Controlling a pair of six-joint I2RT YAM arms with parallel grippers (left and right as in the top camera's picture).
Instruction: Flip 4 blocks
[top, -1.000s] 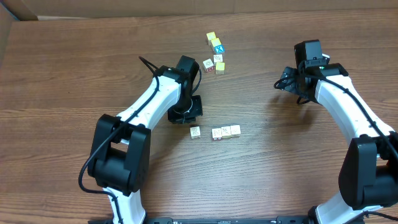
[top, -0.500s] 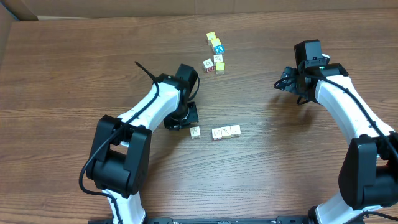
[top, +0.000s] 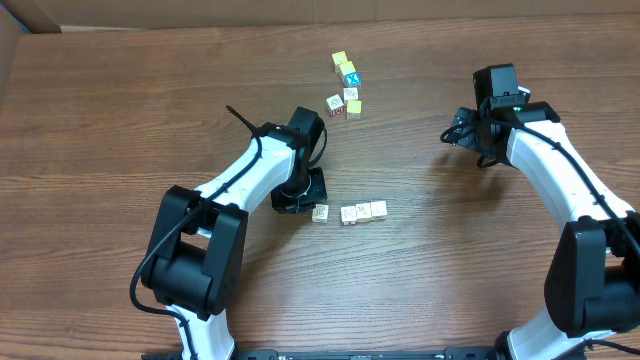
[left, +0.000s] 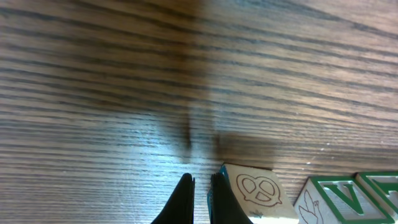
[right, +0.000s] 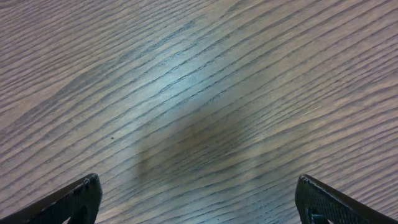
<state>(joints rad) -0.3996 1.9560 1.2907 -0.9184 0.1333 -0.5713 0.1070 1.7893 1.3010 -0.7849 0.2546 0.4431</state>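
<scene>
**A:** Where do your four blocks (top: 350, 214) sit?

**B:** In a line on the table (top: 450, 260), near the middle, just right of your left pincer (top: 303, 203). The leftmost block (top: 320, 212) stands slightly apart from the other three, which sit side by side and touch.

**A:** And that pincer?

**B:** Pressed together, with nothing between its fingers. In your left wrist view, the finger (left: 221, 199) on the right looks to be touching the side of the leftmost block, whose top face carries a pretzel mark. Two green-bordered blocks (left: 341, 198) lie just beyond it to the right.

**A:** Your right pincer (right: 199, 208)?

**B:** Spread wide over bare wood on the right side, well apart from every block, and pinching nothing.

**A:** Anything else on the table?

**B:** A small cluster of cubes (top: 345, 98) on the far side. One of them is a blue cube (top: 349, 78).
</scene>
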